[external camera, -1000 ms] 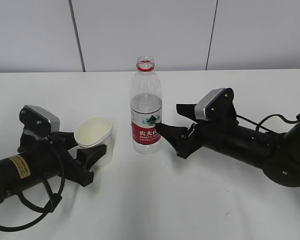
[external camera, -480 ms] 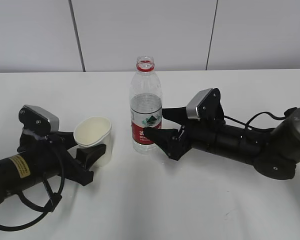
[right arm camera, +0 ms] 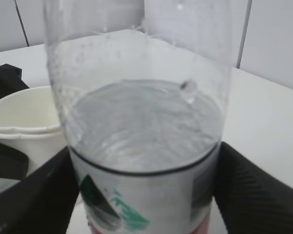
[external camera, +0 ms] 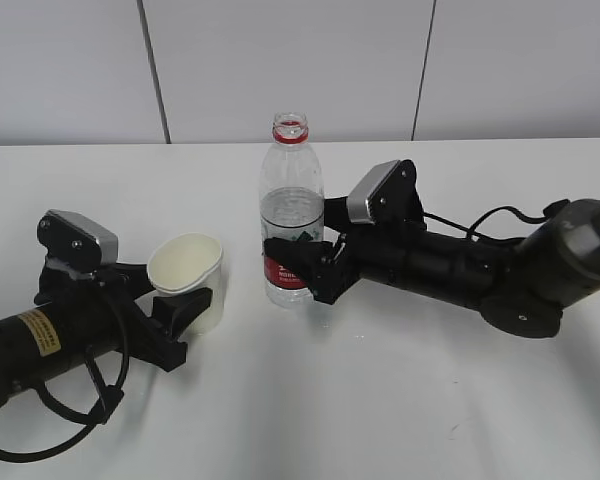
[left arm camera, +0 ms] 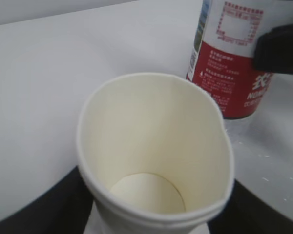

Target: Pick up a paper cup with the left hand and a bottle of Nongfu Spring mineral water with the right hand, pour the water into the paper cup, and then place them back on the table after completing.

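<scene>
I've got the table (external camera: 310, 410) filling the lower part of the exterior view: plain white, running back to a pale panelled wall (external camera: 280, 60). Two things stand directly on it. The cup (external camera: 188, 280) sits left of centre, upright, mouth open. The bottle (external camera: 292, 215) stands just to its right, upright and uncapped (red ring at the neck, red label low down), about half full of water (right arm camera: 146, 126). Cup and bottle are near each other but apart. A black cable (external camera: 70, 420) loops across the tabletop at lower left.
</scene>
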You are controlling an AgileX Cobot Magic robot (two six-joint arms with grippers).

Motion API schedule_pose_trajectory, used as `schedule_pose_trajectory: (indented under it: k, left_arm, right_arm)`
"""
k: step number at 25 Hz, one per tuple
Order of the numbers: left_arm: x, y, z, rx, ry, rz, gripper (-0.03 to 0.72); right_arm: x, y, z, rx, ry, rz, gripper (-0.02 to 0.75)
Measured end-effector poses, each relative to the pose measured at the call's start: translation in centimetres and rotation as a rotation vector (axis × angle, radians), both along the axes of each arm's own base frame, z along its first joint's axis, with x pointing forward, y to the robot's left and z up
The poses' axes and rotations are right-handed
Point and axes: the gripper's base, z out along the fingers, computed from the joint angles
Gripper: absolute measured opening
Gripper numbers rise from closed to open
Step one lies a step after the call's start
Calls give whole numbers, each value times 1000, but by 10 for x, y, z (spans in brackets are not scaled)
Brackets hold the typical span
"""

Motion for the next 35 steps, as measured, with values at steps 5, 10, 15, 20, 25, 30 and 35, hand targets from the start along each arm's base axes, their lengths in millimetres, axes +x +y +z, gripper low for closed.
schedule_pose_trajectory:
  k: [5, 10, 15, 20, 25, 30, 35]
  left_arm:
    - [0, 0, 0, 0, 0, 0, 426]
    - [0, 0, 0, 0, 0, 0, 426]
    - [0, 0, 0, -12, 10, 6, 426]
    - [0, 0, 3, -21, 11, 12, 426]
    - [2, 0, 24, -31, -45, 14, 426]
    - [0, 2, 31, 9, -11, 22, 425]
    - [-3, 0, 31, -4, 33, -5, 425]
  right_arm:
    - [5, 7, 4, -14, -11, 4, 608]
    - [5, 7, 3, -19, 1, -6, 577]
    - [6, 7, 3, -17, 6, -18, 522]
    - [8, 6, 3, -6, 17, -47, 452]
    - [9, 5, 3, 0, 23, -69, 429]
    - [12, 2, 4, -4, 24, -113, 426]
    - [22, 2, 13, -99, -20, -134, 425]
